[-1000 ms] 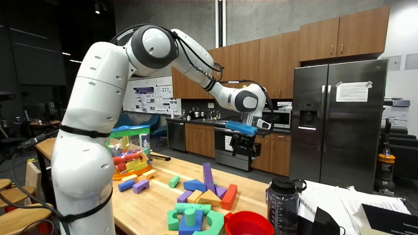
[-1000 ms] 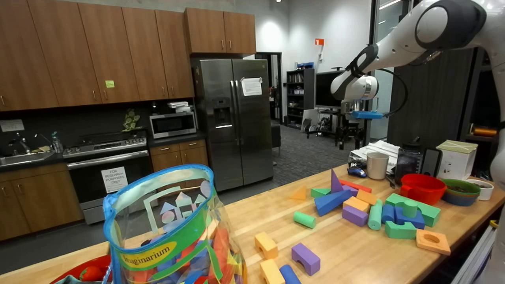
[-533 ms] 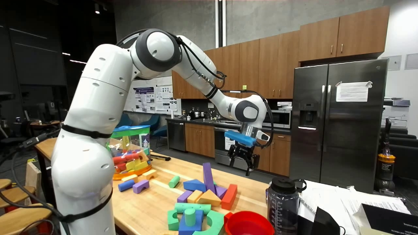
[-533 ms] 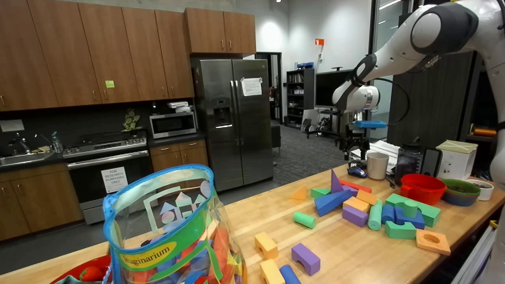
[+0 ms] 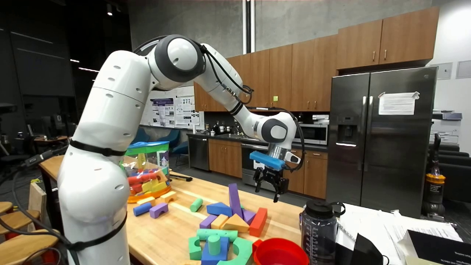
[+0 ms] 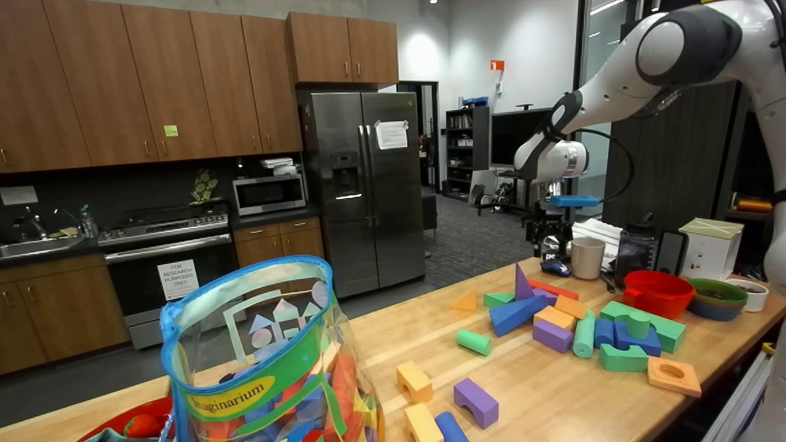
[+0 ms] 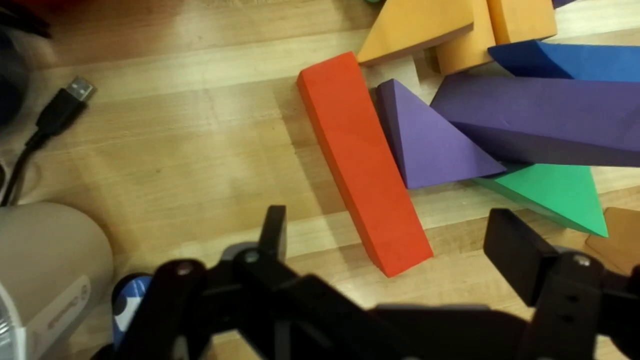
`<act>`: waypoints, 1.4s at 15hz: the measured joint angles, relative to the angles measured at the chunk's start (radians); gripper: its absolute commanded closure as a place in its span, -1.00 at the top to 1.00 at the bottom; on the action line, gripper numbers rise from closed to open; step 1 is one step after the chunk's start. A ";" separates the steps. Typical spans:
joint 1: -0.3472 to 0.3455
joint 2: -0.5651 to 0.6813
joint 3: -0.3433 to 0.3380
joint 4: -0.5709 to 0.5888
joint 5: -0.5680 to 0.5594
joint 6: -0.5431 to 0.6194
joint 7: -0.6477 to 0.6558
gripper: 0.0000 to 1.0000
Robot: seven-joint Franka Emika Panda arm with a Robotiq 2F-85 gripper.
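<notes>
My gripper (image 7: 387, 222) is open and empty, held above the wooden table. In the wrist view the near end of a long red block (image 7: 367, 165) lies between the two spread fingers, below them and apart from them. The gripper also shows in both exterior views (image 5: 266, 193) (image 6: 543, 248). The red block shows there too (image 5: 258, 222) (image 6: 552, 289). A purple triangle (image 7: 435, 140) lies against the red block's side. A long purple wedge (image 7: 545, 117), a green triangle (image 7: 565, 195), an orange triangle (image 7: 420, 27) and a blue wedge (image 7: 595, 61) lie close by.
A beige mug (image 6: 587, 258), a dark water bottle (image 5: 319, 232) and a red bowl (image 5: 280, 254) stand near the gripper. A clear bag of blocks (image 6: 264, 390) stands at the other end of the table (image 6: 393, 337). A USB cable (image 7: 60, 110) lies beside the mug.
My gripper has come down toward the table, mostly in the first half second, then shifted slightly left in both exterior views. The blocks have not moved.
</notes>
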 measured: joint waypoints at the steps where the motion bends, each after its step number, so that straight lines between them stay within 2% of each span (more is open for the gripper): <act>1: 0.005 0.000 0.002 -0.003 -0.002 0.003 0.000 1.00; 14: 0.019 0.020 0.014 -0.021 -0.036 0.005 0.001 1.00; 21: 0.048 0.028 0.030 -0.033 -0.096 0.006 0.001 1.00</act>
